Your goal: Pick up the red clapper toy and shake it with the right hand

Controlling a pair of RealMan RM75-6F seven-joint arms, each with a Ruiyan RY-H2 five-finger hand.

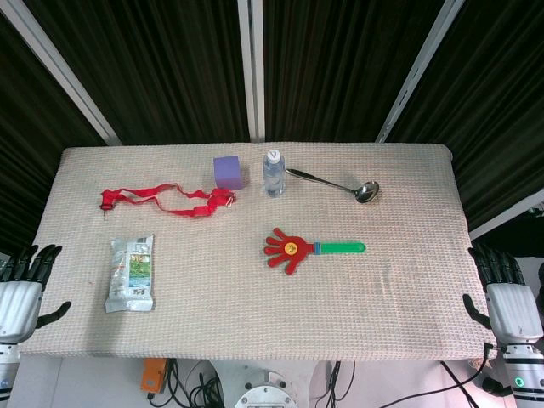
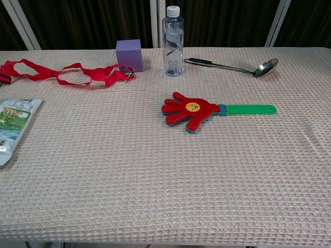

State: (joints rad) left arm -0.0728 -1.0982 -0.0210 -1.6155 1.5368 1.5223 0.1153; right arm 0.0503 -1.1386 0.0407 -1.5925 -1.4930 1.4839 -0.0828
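Note:
The red clapper toy (image 1: pixel 291 248) (image 2: pixel 190 111) lies flat near the middle of the table, its hand-shaped head pointing left and its green handle (image 1: pixel 342 248) (image 2: pixel 251 109) pointing right. My right hand (image 1: pixel 503 297) hangs open off the table's right front corner, well away from the toy, holding nothing. My left hand (image 1: pixel 24 289) is open at the left front corner, fingers spread. Neither hand shows in the chest view.
On the woven tablecloth (image 1: pixel 255 314) lie a red strap (image 1: pixel 161 200), a purple cube (image 1: pixel 228 172), a small water bottle (image 1: pixel 273 173) upright, a metal ladle (image 1: pixel 336 182) at the back, and a snack packet (image 1: pixel 131 274) at the left.

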